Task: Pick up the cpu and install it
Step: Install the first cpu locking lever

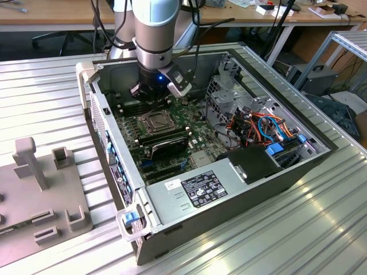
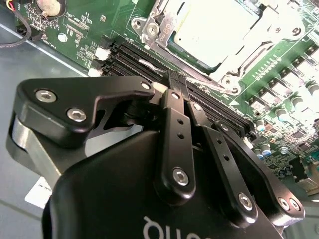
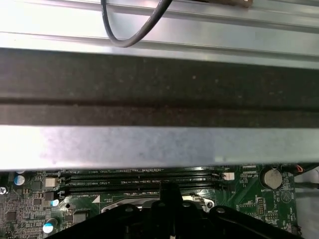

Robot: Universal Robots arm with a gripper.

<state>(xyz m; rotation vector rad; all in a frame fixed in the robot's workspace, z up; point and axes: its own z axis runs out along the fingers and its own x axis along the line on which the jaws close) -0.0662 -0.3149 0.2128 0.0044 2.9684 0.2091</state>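
The open computer case [image 1: 252,189] lay on its side on a ribbed metal table [image 1: 321,229], and everything else sat in relation to it. Inside it, the green motherboard [image 1: 198,129] covered the floor of the case toward the exterior view's left, with the grey power supply [image 1: 195,192] along the near wall and a tangle of orange and blue cables [image 1: 261,129] toward the exterior view's right. Outside the case, at the exterior view's left, a grey fixture block [image 1: 40,189] stood on the table.

The robot arm [image 1: 155,34] reached down into the far part of the case, its wrist lit by a small blue light. A black graphics card [image 1: 166,143] lay across the board near the middle of the case, just in front of the socket [image 1: 156,121].

The gripper [image 2: 175,79] hung low over the black memory slots [image 2: 209,102] at the socket's edge, and its two black fingers [image 2: 174,124] were pressed together at the tips with nothing between them. In the first wrist view the fingertips [image 3: 167,191] stood over the same slots, with the case wall [image 3: 159,144] beyond.

The cpu [image 2: 214,30] lay flat in the socket under the metal frame, its pale silver top facing up, just beside the gripper and apart from it.
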